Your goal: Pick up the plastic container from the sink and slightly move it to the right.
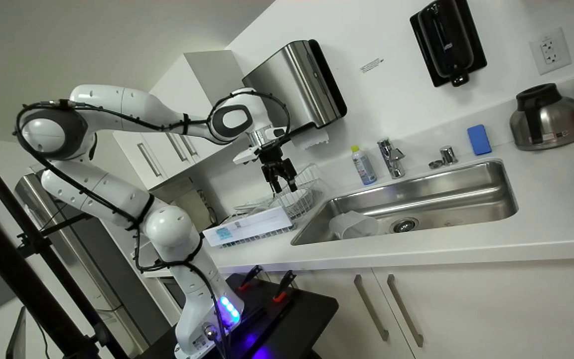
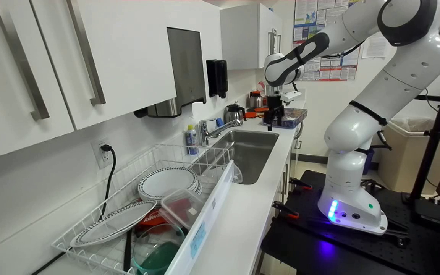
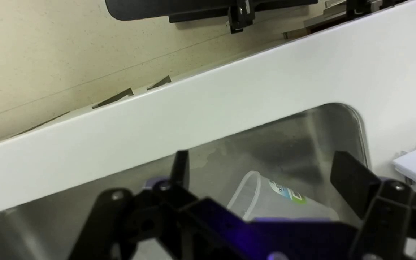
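The plastic container (image 1: 354,225) is translucent and lies on its side in the sink (image 1: 456,199), at the end nearer the dish rack. In an exterior view it is partly hidden behind the rack's white panel (image 2: 237,174). In the wrist view the container (image 3: 284,204) shows its rim and a blue-green label, with its lower part hidden by the gripper body. My gripper (image 1: 285,188) is open and empty, well above the counter and sink; it also shows in an exterior view (image 2: 275,124). In the wrist view the fingers (image 3: 260,159) are wide apart, with the container below between them, not touched.
A dish rack (image 2: 170,149) with plates and tubs stands beside the sink. A faucet (image 1: 391,158), a spray bottle (image 1: 364,166), a blue sponge (image 1: 479,139) and a steel carafe (image 1: 548,119) stand behind it. A paper towel dispenser (image 1: 294,82) hangs near the arm.
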Robot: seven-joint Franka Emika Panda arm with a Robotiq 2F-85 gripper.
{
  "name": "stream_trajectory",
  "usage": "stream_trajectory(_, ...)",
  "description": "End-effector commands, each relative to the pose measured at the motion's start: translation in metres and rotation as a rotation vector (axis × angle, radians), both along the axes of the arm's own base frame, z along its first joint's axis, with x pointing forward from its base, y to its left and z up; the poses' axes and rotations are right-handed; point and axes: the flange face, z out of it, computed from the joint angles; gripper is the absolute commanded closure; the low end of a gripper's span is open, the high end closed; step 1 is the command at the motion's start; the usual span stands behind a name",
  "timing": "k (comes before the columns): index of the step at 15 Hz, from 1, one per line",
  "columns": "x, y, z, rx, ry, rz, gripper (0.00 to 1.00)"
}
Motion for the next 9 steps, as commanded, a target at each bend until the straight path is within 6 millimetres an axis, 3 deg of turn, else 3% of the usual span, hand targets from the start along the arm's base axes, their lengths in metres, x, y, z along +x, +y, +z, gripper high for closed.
stream_trajectory(1, 0.026, -0.010, -0.033, 0.010, -0.009, 0.011, 0.00)
stream_trajectory(8, 0.088, -0.068, -0.119, 0.053, -0.097, -0.145, 0.00)
stream_trajectory(9, 0.063, -0.052, -0.099, 0.074, -0.111, -0.128, 0.00)
